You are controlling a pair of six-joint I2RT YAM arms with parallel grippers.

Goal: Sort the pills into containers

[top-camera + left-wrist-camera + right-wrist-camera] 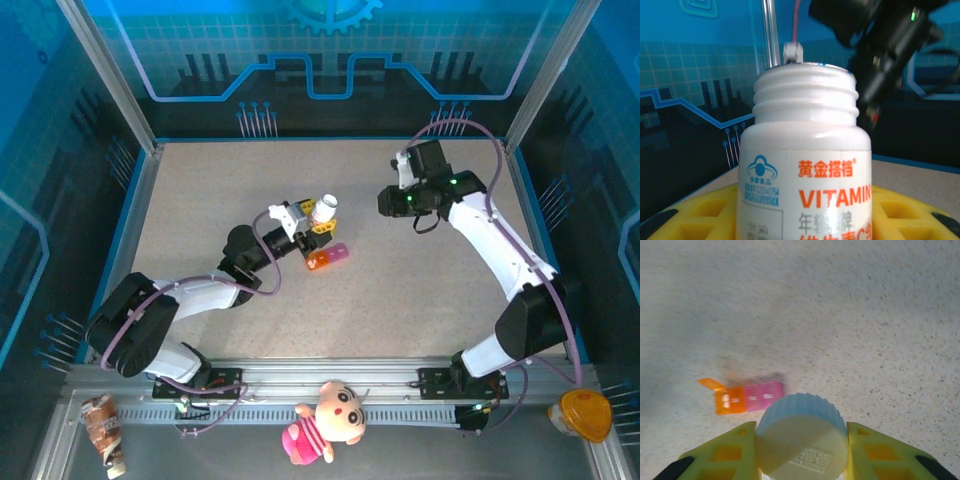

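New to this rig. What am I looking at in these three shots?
Two robot arms are bolted to a speckled beige table. The top picture looks down from above; the other two come from a camera on each wrist. The left gripper holds a white plastic vitamin bottle, its threaded neck uncapped. The right gripper is shut on a round ribbed pale cap. On the table lies a small strip of joined plastic compartments, one orange with a flap open, one pink.

surface: speckled beige table (400, 300) | on it: orange-and-pink containers (327, 258), orange lid open
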